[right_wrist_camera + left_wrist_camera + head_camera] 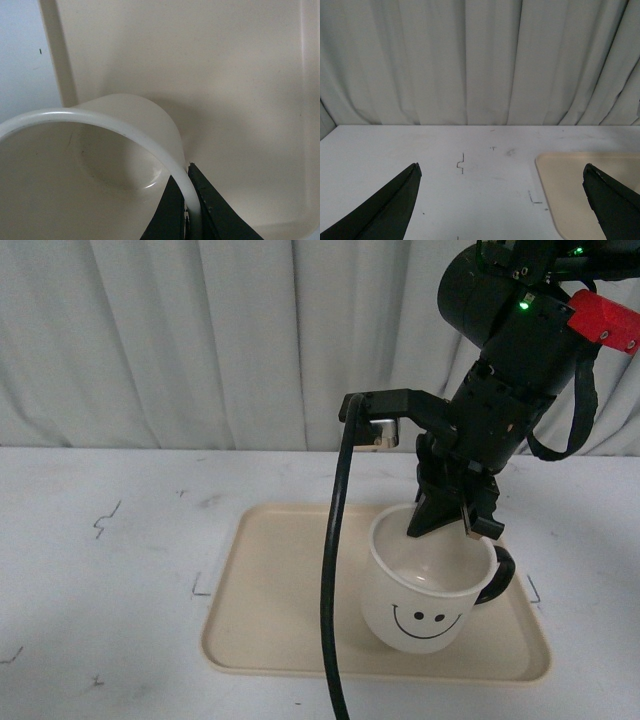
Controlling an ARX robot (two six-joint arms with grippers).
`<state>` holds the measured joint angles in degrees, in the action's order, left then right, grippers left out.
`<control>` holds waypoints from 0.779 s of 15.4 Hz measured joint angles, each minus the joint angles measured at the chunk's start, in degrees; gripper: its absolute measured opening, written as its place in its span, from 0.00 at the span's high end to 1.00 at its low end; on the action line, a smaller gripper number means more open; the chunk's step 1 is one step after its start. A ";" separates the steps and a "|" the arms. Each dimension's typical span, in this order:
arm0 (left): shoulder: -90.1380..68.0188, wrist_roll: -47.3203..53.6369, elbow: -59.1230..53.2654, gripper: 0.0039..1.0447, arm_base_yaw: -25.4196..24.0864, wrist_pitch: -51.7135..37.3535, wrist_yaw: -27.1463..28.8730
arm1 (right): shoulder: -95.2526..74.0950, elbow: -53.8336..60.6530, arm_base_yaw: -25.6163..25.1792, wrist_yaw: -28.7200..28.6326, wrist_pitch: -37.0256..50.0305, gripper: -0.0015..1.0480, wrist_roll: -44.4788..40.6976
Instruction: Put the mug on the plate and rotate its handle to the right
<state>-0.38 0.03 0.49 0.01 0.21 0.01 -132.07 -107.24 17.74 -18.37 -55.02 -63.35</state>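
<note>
Mug [425, 602] on plate [270, 585], handle [501, 575] pointing right; right gripper [452, 525] jaws clamped on far rim, arm angled steeply down. Left gripper [502, 171] jaws apart over counter [100, 570].

The cable [328, 580] hides a strip of the plate [275, 590], the right arm [500, 410] the mug's [400, 595] far rim.
</note>
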 joint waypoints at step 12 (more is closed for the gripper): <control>0.00 0.02 0.00 0.06 0.00 0.00 0.00 | -6.23 -8.22 2.21 2.91 -4.74 0.97 -3.67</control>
<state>-0.38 0.05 0.49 0.01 0.21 0.01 -138.30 -115.46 19.94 -15.46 -59.77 -67.02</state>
